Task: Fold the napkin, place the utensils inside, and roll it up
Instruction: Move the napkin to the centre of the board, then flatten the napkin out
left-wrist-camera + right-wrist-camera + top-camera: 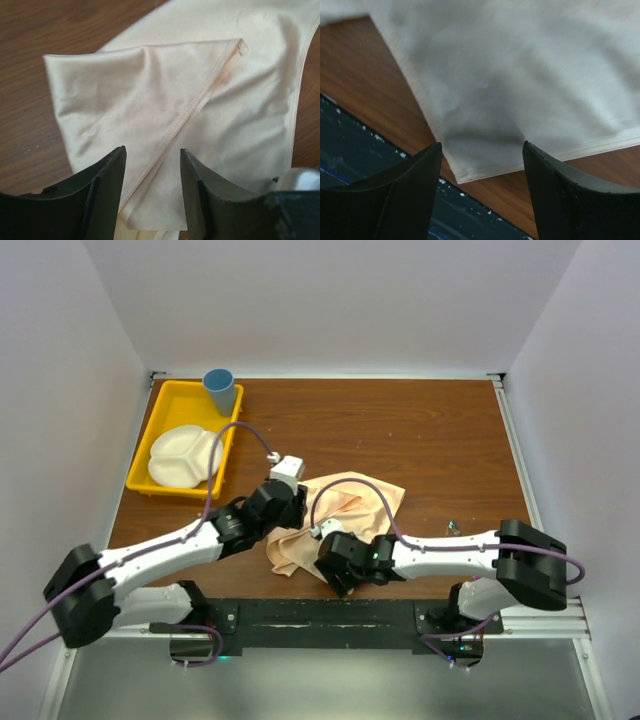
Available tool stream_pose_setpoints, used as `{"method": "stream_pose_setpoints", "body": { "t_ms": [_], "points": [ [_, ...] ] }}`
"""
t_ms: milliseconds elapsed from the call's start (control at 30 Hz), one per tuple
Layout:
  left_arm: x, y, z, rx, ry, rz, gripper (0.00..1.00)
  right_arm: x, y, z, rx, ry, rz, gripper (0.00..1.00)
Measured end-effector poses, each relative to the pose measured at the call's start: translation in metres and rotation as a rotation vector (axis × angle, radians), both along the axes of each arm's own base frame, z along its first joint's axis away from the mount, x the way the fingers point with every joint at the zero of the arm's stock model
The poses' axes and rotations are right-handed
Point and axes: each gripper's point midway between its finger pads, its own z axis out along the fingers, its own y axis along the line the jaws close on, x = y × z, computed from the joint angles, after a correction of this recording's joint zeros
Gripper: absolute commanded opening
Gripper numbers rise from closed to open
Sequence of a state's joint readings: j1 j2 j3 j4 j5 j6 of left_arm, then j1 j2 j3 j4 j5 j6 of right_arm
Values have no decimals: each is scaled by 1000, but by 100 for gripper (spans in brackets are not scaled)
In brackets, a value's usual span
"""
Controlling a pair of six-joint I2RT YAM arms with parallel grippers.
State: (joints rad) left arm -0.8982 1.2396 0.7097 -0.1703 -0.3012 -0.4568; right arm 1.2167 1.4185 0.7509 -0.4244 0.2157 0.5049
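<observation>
The peach-orange napkin (pixel 352 496) lies rumpled and partly folded on the wooden table between both arms. In the left wrist view a triangular flap of the napkin (pixel 150 90) lies over the rest, and its hem runs down between my fingers. My left gripper (pixel 296 508) (pixel 152 149) is open and straddles that hem from well above the cloth. My right gripper (pixel 322 570) (pixel 482 143) is open over the napkin's (pixel 520 75) near corner, holding nothing. Of the utensils, only a small shiny metal bit (pixel 453 528) shows behind the right arm.
A yellow tray (pixel 165 405) at the back left holds a white divided plate (pixel 185 455), with a blue cup (pixel 220 390) at its far corner. The black rail (pixel 370 150) along the table's near edge lies just under the right gripper. White walls close in three sides.
</observation>
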Motion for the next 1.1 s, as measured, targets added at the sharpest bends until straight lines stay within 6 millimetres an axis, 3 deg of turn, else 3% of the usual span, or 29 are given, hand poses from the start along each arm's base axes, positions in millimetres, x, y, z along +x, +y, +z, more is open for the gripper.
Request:
{"method": "stream_pose_setpoints", "body": {
  "t_ms": [67, 167, 267, 300, 367, 400, 467, 567, 667, 800, 900, 1000, 1100],
  "points": [
    [0, 12, 20, -59, -48, 68, 54, -16, -2, -9, -32, 7, 29, 70],
    [-2, 31, 46, -138, -108, 156, 56, -23, -2, -10, -41, -5, 34, 66],
    [-5, 45, 63, -194, -148, 205, 61, -25, 0, -16, -58, -13, 31, 57],
    [-6, 48, 67, -204, -155, 214, 63, -24, 3, -15, -51, -17, 28, 49],
    [-8, 52, 70, -211, -161, 222, 71, -21, 7, -15, -45, -30, 18, 34],
    [-8, 52, 69, -207, -159, 221, 74, -20, 9, -14, -38, -37, 10, 15],
    [-9, 51, 63, -186, -143, 212, 80, -14, 8, -14, -42, -54, -4, 0],
    [-11, 46, 49, -147, -108, 179, 81, 4, -3, -6, -49, -79, -67, 0],
    [-12, 42, 36, -100, -80, 146, 79, 41, -23, 26, 8, -132, -184, 0],
    [-12, 34, 28, -69, -64, 94, 76, 97, -40, 102, 159, -252, -320, 0],
    [-12, 24, 33, -93, -75, 50, 86, 136, -45, 158, 238, -345, -382, 0],
    [-9, 13, 38, -120, -85, 17, 89, 165, -46, 194, 274, -396, -407, 0],
    [-6, -1, 34, -126, -67, -15, 89, 185, -44, 212, 287, -418, -414, 0]
  ]
}}
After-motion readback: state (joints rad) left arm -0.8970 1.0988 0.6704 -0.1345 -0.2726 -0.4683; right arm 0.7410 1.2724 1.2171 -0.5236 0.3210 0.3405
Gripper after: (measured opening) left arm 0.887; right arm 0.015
